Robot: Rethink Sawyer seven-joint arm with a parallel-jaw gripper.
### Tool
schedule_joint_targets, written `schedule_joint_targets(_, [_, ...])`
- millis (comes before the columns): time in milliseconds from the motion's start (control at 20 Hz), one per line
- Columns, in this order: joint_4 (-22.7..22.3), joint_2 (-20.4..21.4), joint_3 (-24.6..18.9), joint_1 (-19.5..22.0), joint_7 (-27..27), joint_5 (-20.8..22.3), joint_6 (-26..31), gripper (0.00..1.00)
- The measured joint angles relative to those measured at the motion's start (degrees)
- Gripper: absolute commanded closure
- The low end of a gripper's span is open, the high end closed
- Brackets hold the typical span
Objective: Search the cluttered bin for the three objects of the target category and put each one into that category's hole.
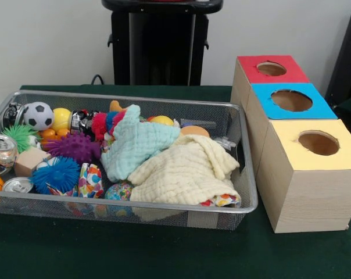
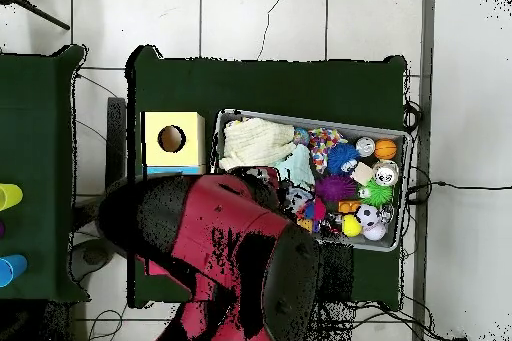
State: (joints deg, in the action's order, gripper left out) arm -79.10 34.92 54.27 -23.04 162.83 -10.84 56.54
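Gripper: does not show in either view, so whether it is open or closed cannot be told. Only the red and black arm (image 2: 230,257) shows, in the overhead view, where it hangs over the table's edge and covers one end of the row of boxes.

Beside the arm: yellow-topped box (image 1: 292,154), round hole (image 1: 318,142) in its top. Behind it in the front view, touching in a row, blue-topped box (image 1: 321,107) and red-topped box (image 1: 251,72), each with a round hole.

Just beside the boxes: wire mesh bin (image 1: 59,95) on the green table (image 1: 164,256), full.

- End nearest the boxes: cream cloth (image 1: 184,171), crumpled, lying over other items; mint cloth (image 1: 138,145) partly under it.
- Middle: purple spiky ball (image 1: 75,147), blue spiky ball (image 1: 56,174), wooden cube (image 1: 30,160).
- Far end from the boxes: soccer ball (image 1: 38,115), yellow ball (image 1: 61,118), green spiky ball (image 1: 18,135), two drink cans (image 1: 1,151).

Everything is inside the bin. Which items belong to the target category cannot be told.
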Motion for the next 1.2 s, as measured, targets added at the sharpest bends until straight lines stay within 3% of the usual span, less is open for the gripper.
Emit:
schedule_joint_targets(100, [0.76,-0.4,0.67,-0.6,-0.01,3.22,0.01,1.0])
schedule_joint_targets(250, [3.23,-0.98,1.62,-2.06,-0.02,11.93,0.0,1.0])
schedule_joint_targets(450, [4.99,-0.68,1.23,-2.6,-0.02,17.72,0.0,1.0])
schedule_joint_targets(650, [5.08,1.08,-1.77,-1.54,-0.12,19.26,-0.71,1.0])
schedule_joint_targets(1200, [2.61,6.78,-17.08,8.0,-2.76,19.42,-10.45,1.0])
